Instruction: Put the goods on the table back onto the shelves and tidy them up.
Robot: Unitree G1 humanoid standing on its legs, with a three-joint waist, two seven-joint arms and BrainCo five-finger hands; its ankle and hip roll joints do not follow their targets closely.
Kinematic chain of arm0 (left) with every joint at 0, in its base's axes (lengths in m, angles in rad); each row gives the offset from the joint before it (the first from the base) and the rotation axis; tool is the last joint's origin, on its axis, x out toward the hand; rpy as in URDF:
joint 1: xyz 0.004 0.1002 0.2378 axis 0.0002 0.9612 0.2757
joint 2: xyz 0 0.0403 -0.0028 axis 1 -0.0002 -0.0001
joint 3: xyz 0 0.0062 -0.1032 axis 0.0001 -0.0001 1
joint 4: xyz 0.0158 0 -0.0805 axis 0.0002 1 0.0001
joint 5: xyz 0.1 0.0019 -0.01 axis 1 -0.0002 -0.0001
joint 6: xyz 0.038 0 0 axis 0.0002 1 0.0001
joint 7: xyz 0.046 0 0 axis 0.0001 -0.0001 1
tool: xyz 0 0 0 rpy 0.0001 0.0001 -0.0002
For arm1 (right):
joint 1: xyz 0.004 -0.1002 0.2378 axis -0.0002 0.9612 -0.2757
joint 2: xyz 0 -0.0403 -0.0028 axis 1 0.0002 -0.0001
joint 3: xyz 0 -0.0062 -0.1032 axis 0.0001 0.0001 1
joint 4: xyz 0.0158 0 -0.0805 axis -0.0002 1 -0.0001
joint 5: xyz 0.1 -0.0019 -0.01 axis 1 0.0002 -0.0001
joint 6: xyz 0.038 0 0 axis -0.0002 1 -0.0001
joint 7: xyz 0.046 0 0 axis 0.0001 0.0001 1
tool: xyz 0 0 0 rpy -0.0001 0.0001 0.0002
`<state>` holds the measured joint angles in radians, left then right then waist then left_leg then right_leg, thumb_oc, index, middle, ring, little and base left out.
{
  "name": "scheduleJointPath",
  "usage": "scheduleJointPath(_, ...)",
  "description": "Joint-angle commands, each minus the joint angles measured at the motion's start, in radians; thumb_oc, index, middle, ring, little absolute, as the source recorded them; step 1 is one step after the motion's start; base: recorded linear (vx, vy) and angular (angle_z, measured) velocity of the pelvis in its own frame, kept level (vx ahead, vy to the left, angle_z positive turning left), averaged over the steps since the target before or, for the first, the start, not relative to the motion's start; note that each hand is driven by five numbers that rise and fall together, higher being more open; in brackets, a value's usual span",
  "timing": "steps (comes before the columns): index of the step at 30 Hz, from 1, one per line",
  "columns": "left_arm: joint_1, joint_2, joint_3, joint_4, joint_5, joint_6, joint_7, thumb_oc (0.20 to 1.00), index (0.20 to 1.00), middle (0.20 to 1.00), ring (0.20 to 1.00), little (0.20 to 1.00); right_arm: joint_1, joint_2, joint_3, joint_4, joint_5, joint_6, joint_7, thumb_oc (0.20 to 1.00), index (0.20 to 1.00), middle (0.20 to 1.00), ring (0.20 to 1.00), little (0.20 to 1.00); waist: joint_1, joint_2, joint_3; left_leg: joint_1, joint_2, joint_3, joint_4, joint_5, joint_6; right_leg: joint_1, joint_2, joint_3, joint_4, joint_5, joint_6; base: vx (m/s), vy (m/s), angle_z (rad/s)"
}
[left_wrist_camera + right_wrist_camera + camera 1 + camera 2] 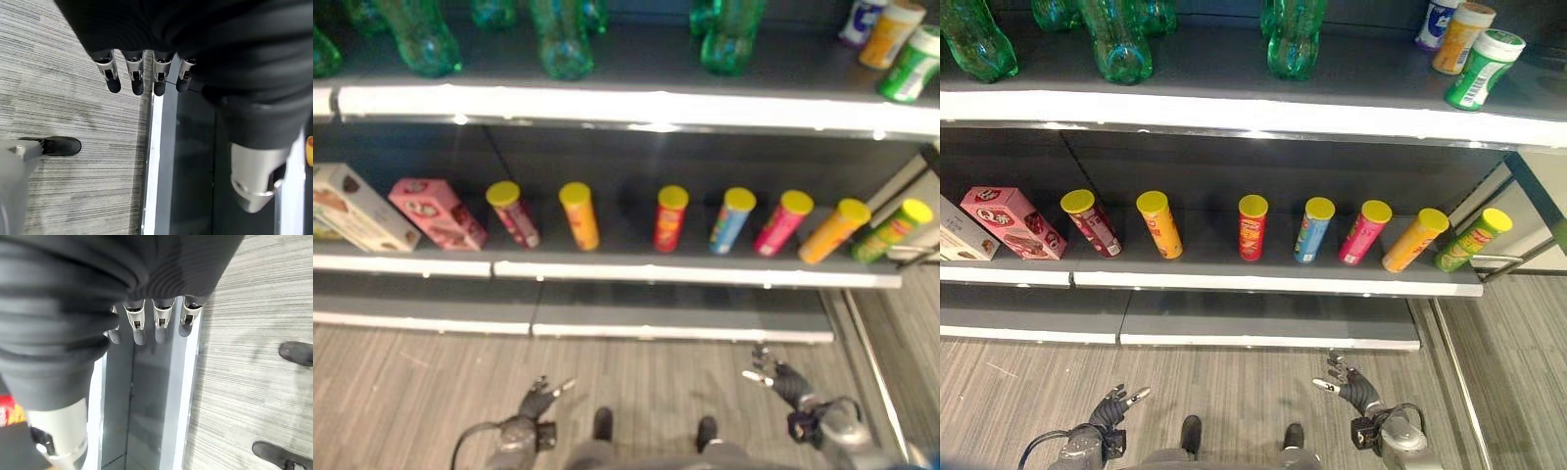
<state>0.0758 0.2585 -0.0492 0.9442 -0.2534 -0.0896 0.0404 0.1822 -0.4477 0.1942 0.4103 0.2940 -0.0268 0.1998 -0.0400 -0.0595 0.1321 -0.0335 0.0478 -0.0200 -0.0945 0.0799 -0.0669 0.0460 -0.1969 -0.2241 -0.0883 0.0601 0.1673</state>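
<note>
Several crisp tubes with yellow lids stand in a row on the middle shelf [695, 272]: a dark red one [514, 213], an orange one [579, 215], a red one [670, 217], a blue one [732, 220], a pink one [782, 222], another orange one [833, 231] and a green one [891, 230]. A pink box [435, 212] and a pale box [357, 208] lie at that shelf's left end. My left hand [536, 399] hangs low over the floor, fingers [134, 78] straight, holding nothing. My right hand [778, 377] is also low, its fingers [159, 320] straight and empty.
Green bottles [563, 39] stand on the top shelf, with several cans [911, 64] standing at its right end. A dark bottom shelf [675, 313] sits just above the grey striped floor [411, 392]. A metal frame [911, 186] closes the shelving on the right.
</note>
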Motion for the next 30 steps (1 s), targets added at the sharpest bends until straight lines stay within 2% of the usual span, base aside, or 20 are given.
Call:
scheduleJointPath(1,-0.034,0.038,0.002,-0.004,0.04,-0.024,0.018,1.0,1.0,1.0,1.0,1.0,-0.105,-0.033,0.019,-0.097,-0.089,-0.055,-0.045,1.0,1.0,1.0,1.0,1.0,0.024,-0.006,0.022,0.027,0.052,0.024,0.035,-0.121,-0.036,-0.069,-0.059,0.022,0.062,-0.012,0.036,0.0,0.0,0.0)
scheduleJointPath(10,-0.051,0.036,-0.01,0.036,0.045,-0.026,0.036,1.0,1.0,1.0,1.0,1.0,-0.344,-0.061,0.096,-0.079,-0.162,-0.088,-0.125,1.0,1.0,1.0,1.0,1.0,0.063,0.02,0.092,-0.03,0.031,-0.009,0.041,-0.103,-0.032,-0.103,-0.082,0.007,0.082,-0.01,0.036,-0.05,0.001,0.08)
scheduleJointPath(16,-0.069,0.046,-0.05,0.023,0.02,-0.034,0.049,1.0,1.0,1.0,1.0,1.0,-0.519,-0.076,0.12,0.04,-0.183,-0.083,-0.201,1.0,1.0,1.0,1.0,1.0,0.103,0.069,0.156,-0.099,0.009,-0.053,0.044,-0.069,-0.033,-0.149,-0.11,-0.026,0.118,-0.013,0.033,-0.06,0.009,0.25)
scheduleJointPath(24,-0.067,0.059,-0.092,-0.017,-0.021,-0.045,0.057,1.0,1.0,1.0,1.0,1.0,-0.665,-0.142,0.074,0.127,-0.185,-0.084,-0.305,1.0,1.0,1.0,1.0,1.0,0.148,0.136,0.204,-0.17,-0.014,-0.109,0.02,-0.024,-0.037,-0.19,-0.132,-0.07,0.145,-0.02,0.034,-0.03,0.008,0.25)
scheduleJointPath(30,-0.062,0.062,-0.11,-0.022,-0.036,-0.051,0.058,1.0,1.0,1.0,1.0,1.0,-0.759,-0.171,0.079,0.179,-0.194,-0.09,-0.357,1.0,1.0,1.0,1.0,1.0,0.164,0.148,0.235,-0.207,-0.015,-0.113,0.013,-0.011,-0.041,-0.224,-0.13,-0.072,0.138,-0.011,0.037,-0.02,0.001,0.1)
